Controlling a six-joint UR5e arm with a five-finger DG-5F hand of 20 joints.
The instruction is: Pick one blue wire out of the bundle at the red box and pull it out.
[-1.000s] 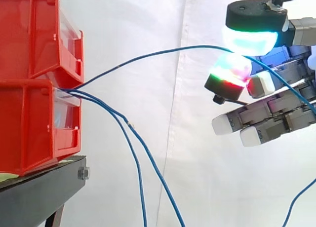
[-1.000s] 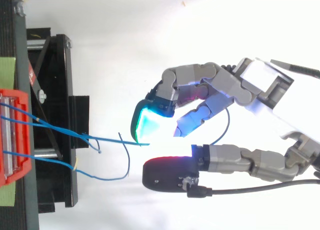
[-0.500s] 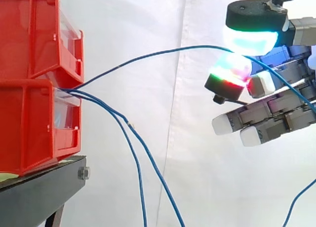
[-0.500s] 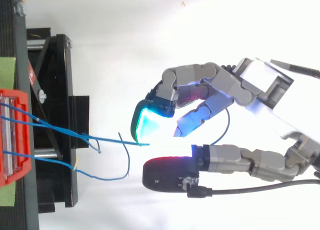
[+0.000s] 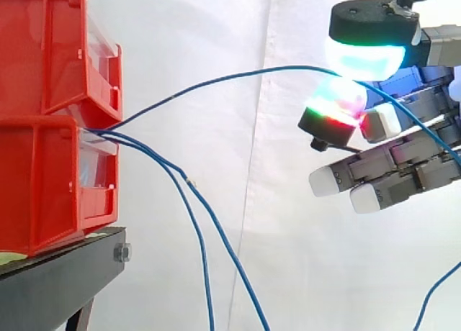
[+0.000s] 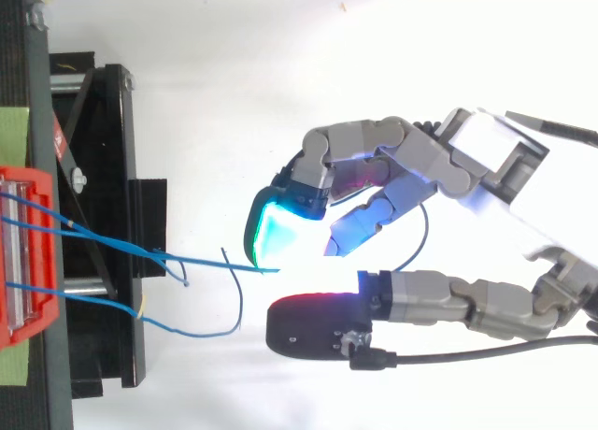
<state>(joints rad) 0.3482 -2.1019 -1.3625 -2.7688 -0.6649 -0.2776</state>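
Thin blue wire (image 5: 230, 76) — a shallow arc — pinched by robot hand (image 5: 403, 169).

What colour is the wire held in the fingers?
Blue. The wire shows best in the side view, running from the red bins to the fingers.

From my console the hand (image 6: 486, 159) reads as chains of grey metal links with dark seams, running back to a boxy white block. Some fingers (image 5: 403, 174) end in plain white rounded tips. Others carry black caps with thick pads (image 5: 362, 57) glowing cyan-green, or red edged with green.
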